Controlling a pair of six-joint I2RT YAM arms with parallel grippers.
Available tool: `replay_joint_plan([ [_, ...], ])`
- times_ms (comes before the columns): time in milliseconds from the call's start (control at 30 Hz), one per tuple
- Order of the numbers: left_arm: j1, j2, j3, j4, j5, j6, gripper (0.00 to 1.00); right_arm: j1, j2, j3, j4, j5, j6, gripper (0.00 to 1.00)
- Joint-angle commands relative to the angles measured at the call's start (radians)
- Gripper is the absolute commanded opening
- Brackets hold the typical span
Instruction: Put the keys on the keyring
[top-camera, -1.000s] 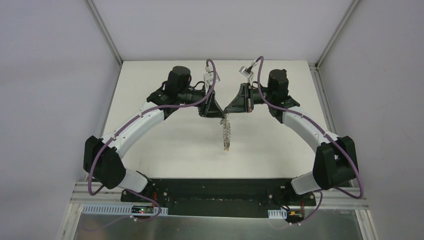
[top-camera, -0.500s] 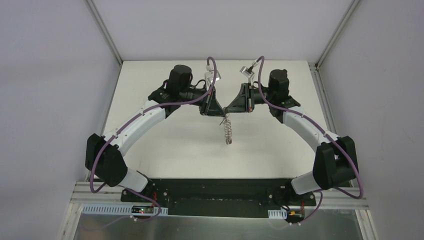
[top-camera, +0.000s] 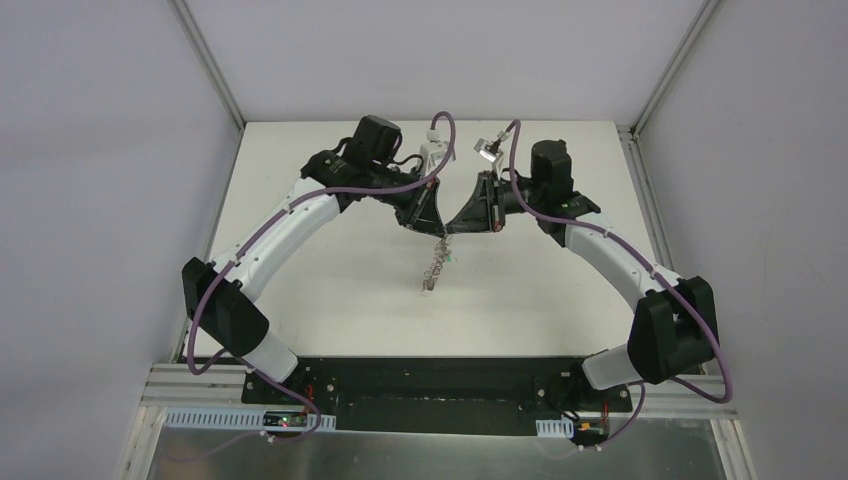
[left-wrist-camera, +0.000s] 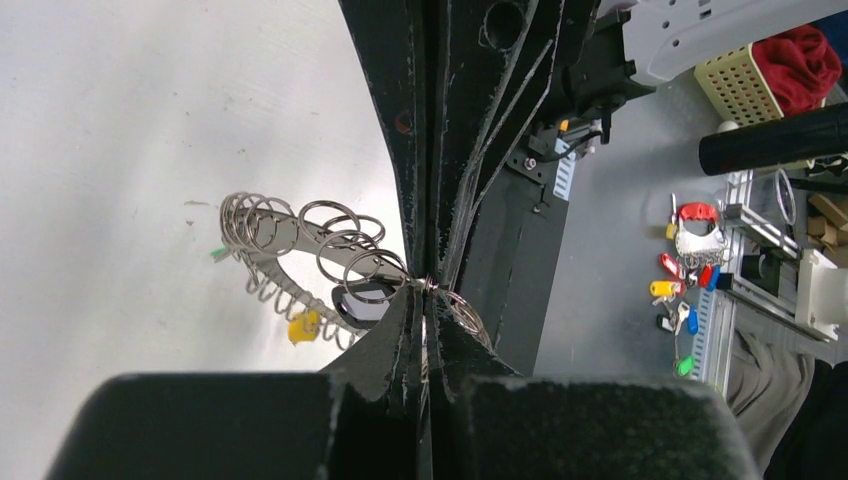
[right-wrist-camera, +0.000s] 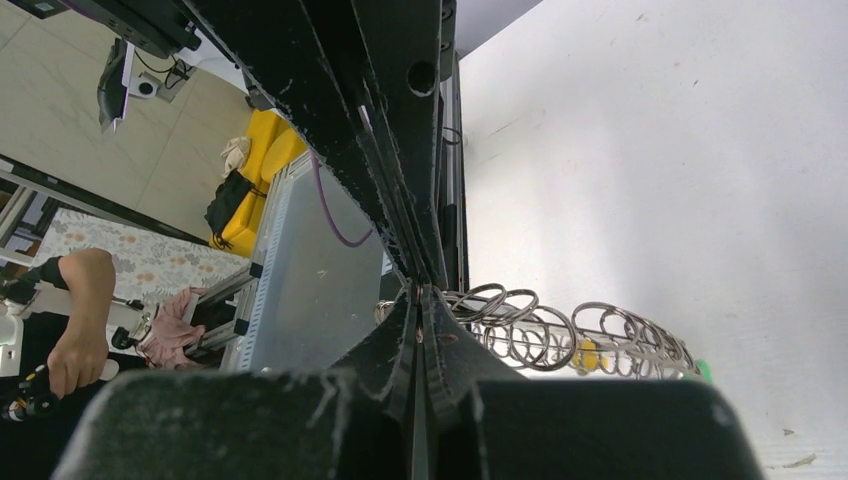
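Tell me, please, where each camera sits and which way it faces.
Top external: above and behind the bases, looking down at the table; both arms show, left gripper and right gripper tip to tip.
Left wrist: on the left wrist, looking along its shut fingers at the right gripper.
Right wrist: mirrored, looking along its fingers at the left gripper.
Shared: all show the keyring at the meeting tips.

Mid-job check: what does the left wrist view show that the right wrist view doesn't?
Only the left wrist view shows a black key among the rings of the keyring. Only the right wrist view shows a person's hand in the background. Both show the keyring pinched where the shut left gripper and right gripper meet, plus the yellow key and green key.
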Motion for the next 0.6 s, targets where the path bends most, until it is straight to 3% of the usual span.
replay_joint_plan([
  [0, 0.000, -0.012, 0.080, -0.122, -0.023, 0.052, 0.00, 0.009, -0.028, 0.046, -0.105, -0.015, -0.112, 0.04],
  [567, -0.029, 0.011, 0.113, -0.187, -0.012, 0.093, 0.00, 0.035, -0.028, 0.075, -0.174, -0.017, -0.180, 0.29],
])
